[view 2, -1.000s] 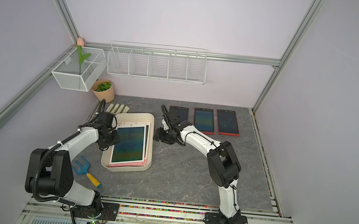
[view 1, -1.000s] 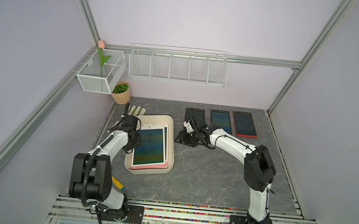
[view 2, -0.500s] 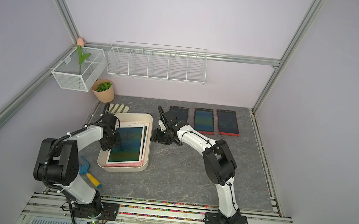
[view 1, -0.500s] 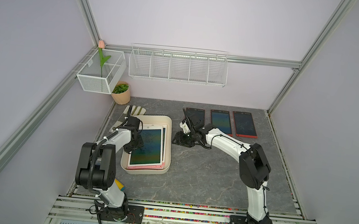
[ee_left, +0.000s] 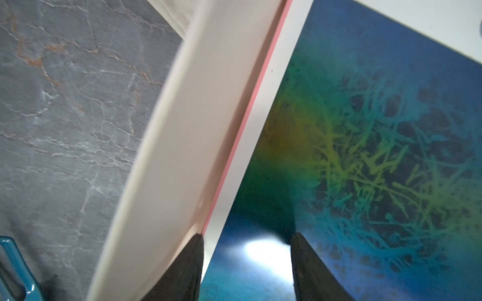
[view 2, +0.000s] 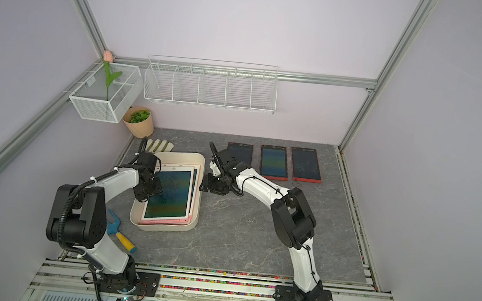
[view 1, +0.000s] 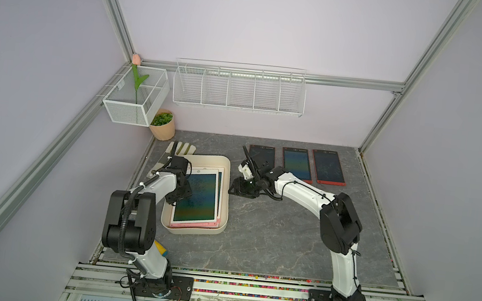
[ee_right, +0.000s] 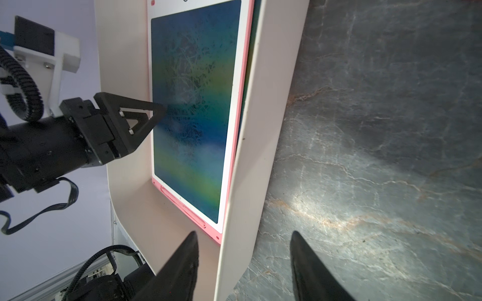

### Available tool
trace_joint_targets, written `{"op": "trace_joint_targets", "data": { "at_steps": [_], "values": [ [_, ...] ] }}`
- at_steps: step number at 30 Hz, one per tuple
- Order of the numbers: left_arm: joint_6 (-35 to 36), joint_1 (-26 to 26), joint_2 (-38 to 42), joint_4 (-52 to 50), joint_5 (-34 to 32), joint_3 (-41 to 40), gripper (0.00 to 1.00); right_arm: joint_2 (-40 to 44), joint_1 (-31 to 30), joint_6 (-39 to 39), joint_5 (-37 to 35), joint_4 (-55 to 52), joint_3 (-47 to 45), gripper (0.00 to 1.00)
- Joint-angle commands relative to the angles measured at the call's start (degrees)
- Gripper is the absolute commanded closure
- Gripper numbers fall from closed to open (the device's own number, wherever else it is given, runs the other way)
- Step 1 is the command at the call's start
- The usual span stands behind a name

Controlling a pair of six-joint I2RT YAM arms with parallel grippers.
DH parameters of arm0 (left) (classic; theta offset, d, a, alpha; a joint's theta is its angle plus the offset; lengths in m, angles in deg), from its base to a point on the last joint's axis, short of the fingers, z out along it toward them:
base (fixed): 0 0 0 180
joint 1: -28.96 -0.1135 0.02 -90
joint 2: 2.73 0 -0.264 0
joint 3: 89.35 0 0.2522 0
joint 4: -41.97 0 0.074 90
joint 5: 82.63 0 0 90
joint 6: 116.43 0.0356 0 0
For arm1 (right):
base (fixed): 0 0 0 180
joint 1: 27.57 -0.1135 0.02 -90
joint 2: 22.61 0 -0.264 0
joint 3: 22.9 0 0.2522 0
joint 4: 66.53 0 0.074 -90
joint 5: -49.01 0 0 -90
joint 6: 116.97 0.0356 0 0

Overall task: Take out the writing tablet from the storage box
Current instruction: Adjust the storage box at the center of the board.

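Note:
The cream storage box (view 1: 227, 186) (view 2: 199, 202) lies left of centre on the table. The top writing tablet (view 1: 199, 197) (view 2: 171, 192) in it has a white frame and a blue-green screen and rests on a pink one. My left gripper (view 1: 181, 194) (ee_left: 246, 242) is open and low over that tablet's left edge, with one finger by the box wall (ee_left: 167, 161) and one over the screen. My right gripper (view 1: 237, 188) (ee_right: 243, 234) is open and straddles the box's right wall (ee_right: 263, 146), one finger inside, one over the table.
Three more tablets lie at the back right: a black one (view 1: 261, 156) and two red ones (view 1: 297, 163) (view 1: 328, 166). Gloves (view 1: 178, 150) and a plant pot (view 1: 162, 125) sit behind the box. A blue trowel (view 2: 119, 233) lies by the left arm's base. Wire baskets hang on the walls.
My left gripper has lowered a little over the tablet's left edge. The right gripper has edged left onto the box's right wall.

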Motion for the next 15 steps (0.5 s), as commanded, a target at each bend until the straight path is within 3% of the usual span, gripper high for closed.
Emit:
{"op": "trace_joint_targets", "data": {
  "at_steps": [1,15],
  "values": [
    [0.17,-0.36,-0.61,-0.59,-0.14,1.68,0.46,-2.04,-0.80,-1.28,0.39,-1.17,2.08,0.43],
    [0.17,-0.37,1.29,-0.76,0.60,1.63,0.46,-11.23,-2.73,-3.34,-7.12,-13.22,15.70,0.47]
  ]
}}
